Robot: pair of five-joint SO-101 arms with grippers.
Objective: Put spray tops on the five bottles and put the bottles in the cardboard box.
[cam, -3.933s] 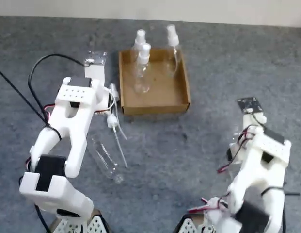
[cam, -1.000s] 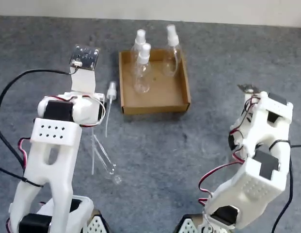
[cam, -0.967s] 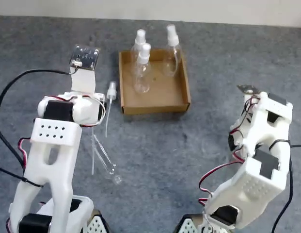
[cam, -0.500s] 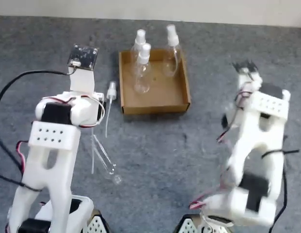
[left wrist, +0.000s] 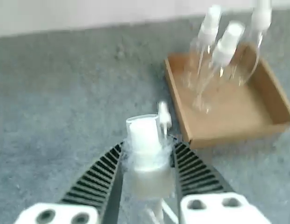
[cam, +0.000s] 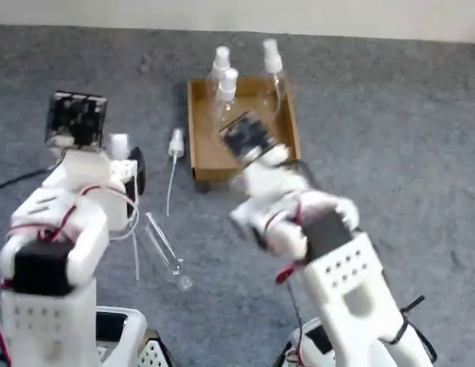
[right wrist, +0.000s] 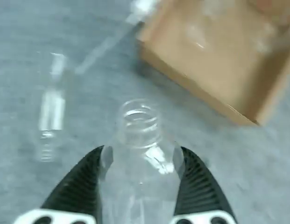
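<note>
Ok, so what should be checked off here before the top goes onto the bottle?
1. Left claw grips the spray top: ok.
2. Right claw grips the open bottle, neck bare: ok.
3. Spray top lined up over the bottle's neck: not ok; the two are apart.
4. Dip tube straight under the top: cannot tell.
5. Cardboard box has room beside its three capped bottles: ok.
6. Loose bottle and loose top lie on the table, apart from both claws: ok.
</note>
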